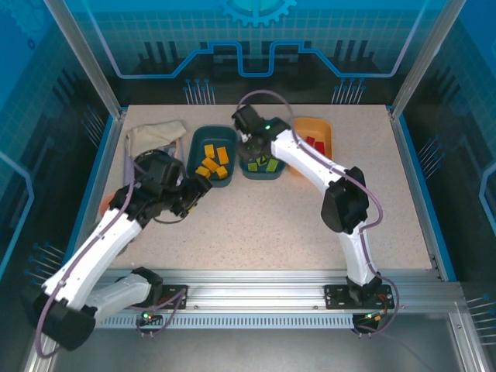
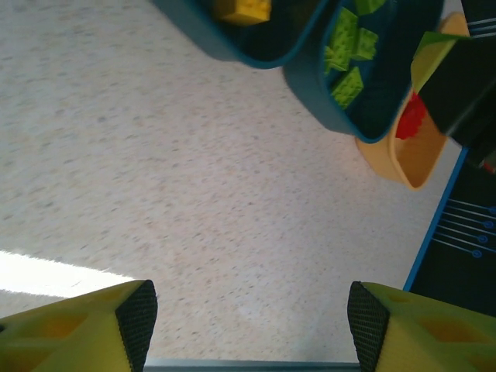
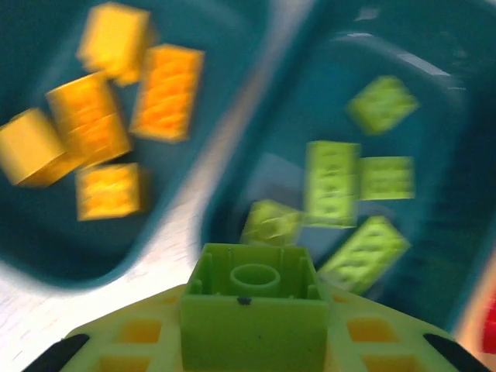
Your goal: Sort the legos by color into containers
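The right fingers (image 3: 372,341) are clenching one light green brick (image 3: 249,306) above the two teal tubs, nearer the middle teal tub (image 3: 302,93). Its hollow underside is facing the wrist camera, so its studs are pointing away, and from this angle its long axis is not showing. Five more green bricks (image 3: 333,182) are lying flat in that tub, studs up, their long axes pointing different ways.

The left fingers (image 2: 93,329) are standing released, with nothing between them, over bare bench (image 2: 194,194) near the tubs.

Three tubs are sitting side by side on the far part of the bench, long axes running near to far: the left teal tub (image 1: 211,135), the middle teal tub and the light orange tub (image 1: 319,126).

The blurred right wrist view is giving five, perhaps six, orange-yellow bricks (image 3: 167,93) in the left teal tub. In the top view the right arm is covering part of the middle teal tub, but red bricks (image 1: 314,142) are showing in the light orange tub, probably two or three.
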